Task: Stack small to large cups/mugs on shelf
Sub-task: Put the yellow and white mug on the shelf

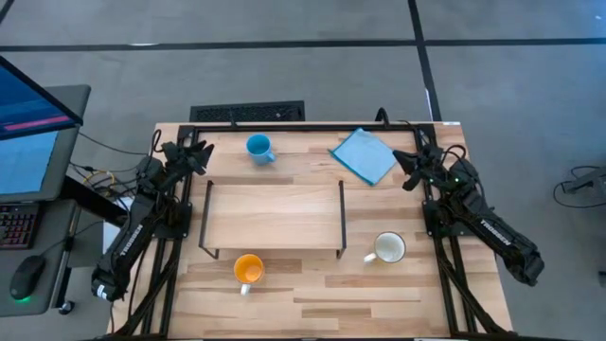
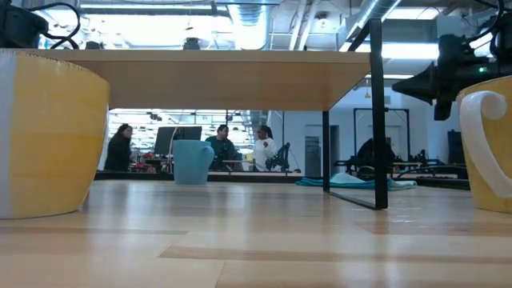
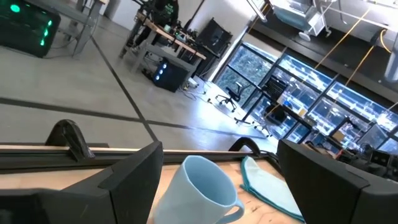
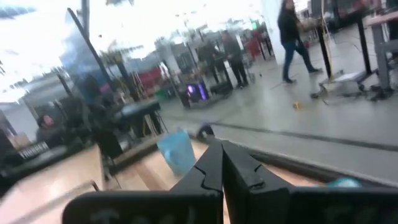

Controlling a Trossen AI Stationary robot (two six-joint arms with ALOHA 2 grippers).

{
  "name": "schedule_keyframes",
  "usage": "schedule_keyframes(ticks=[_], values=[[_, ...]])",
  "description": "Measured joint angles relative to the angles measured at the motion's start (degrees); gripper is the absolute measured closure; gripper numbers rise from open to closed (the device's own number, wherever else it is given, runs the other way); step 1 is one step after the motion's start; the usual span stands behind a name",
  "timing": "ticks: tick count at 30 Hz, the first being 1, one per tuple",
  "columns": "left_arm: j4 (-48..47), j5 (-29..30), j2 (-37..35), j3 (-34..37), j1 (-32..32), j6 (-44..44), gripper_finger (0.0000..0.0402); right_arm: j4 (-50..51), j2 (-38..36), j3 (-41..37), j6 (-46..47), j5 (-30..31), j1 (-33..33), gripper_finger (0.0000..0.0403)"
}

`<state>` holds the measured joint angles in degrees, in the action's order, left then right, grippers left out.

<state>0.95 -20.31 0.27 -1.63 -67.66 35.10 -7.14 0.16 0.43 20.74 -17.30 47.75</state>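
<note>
At upper left of the high view we have our left hand (image 1: 202, 152) raised near the bench's far edge, fingers (image 3: 134, 174) spread wide, with the blue mug (image 1: 258, 148) just beside it. In the left wrist view that mug (image 3: 202, 190) sits framed between the two fingers, not yet touched. Our right hand (image 1: 409, 169) is moving at upper right of the high view, close to the blue cloth (image 1: 365, 155); its fingers (image 4: 217, 165) are pressed together on nothing.

We judge the task to be at its start: the shelf (image 1: 275, 216) at centre frame is bare, and all three mugs stand on the bench (image 1: 312, 294). The orange mug (image 1: 248, 269) is at lower centre, just in front of the shelf; the white mug (image 1: 389, 247) is at lower right, near the shelf's right end. The step in hand looks like the reach for the blue mug, the smallest. Next we would need to lower the left hand around it, close on its wall, lift it clear and carry it to the shelf.

The shelf's long axis runs left to right across the frame. The blue mug stands upright, mouth up, its handle pointing toward lower right. The orange mug's handle points to the bottom of the frame, the white mug's toward the left.
</note>
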Motion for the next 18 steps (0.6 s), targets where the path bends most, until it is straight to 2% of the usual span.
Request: schedule_keyframes(ticks=[4,9,14,18], values=[[0.0,-0.22,-0.01,0.0,0.0,5.24,0.0093,-8.83,-0.01,0.06,0.25,0.75,0.0,0.0381],[0.0,0.02,-0.02,0.0,0.0,9.61,0.0093,-9.66,0.86,4.61,-1.03,1.53,0.0,0.0381],[-0.02,2.96,0.0,0.02,0.0,9.0,0.0093,-3.82,6.16,13.5,-3.17,1.02,-0.09,0.0381],[-0.17,6.55,-0.02,0.04,0.0,8.33,0.0093,4.66,14.8,22.97,-5.24,0.96,-0.09,0.0381]])
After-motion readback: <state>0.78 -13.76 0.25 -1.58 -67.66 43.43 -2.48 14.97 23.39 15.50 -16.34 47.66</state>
